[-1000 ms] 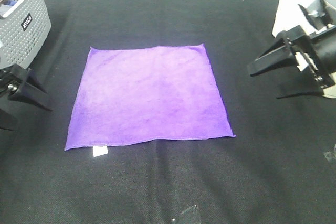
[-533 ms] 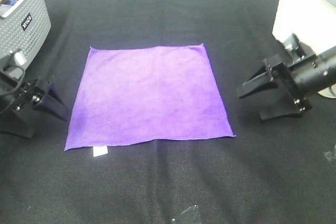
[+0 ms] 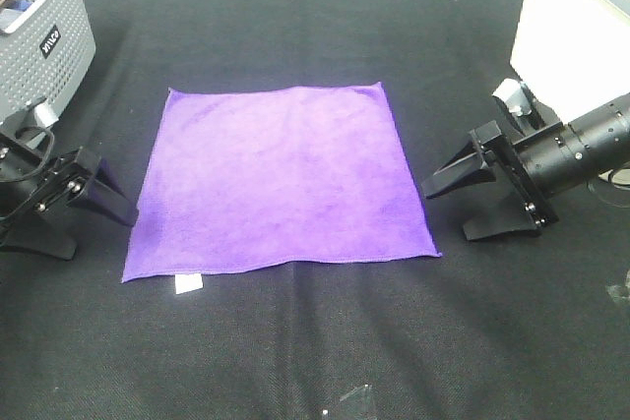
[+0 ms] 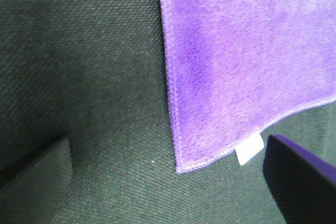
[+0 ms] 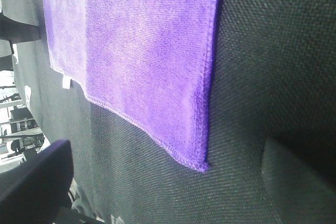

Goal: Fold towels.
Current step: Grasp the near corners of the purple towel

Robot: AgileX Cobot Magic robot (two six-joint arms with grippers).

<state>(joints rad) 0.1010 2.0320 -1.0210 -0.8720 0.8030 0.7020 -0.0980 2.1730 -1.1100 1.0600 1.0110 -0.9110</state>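
The purple towel (image 3: 279,179) lies flat and unfolded in the middle of the black cloth-covered table. Its white tag (image 3: 187,283) sticks out at the near left corner. My left gripper (image 3: 101,235) is open and low beside the towel's near left edge. In the left wrist view the gripper (image 4: 168,145) has the towel's corner (image 4: 252,51) and tag (image 4: 249,148) between its fingers. My right gripper (image 3: 445,215) is open just right of the near right corner. That corner of the towel (image 5: 147,51) shows between its fingers in the right wrist view (image 5: 167,147).
A grey perforated basket (image 3: 39,27) stands at the back left, close behind the left arm. A white surface (image 3: 571,36) borders the table at the back right. A scrap of clear tape (image 3: 354,400) lies near the front edge.
Both grippers have come down and moved inward toward the towel's near corners, staying open. The towel has not moved.
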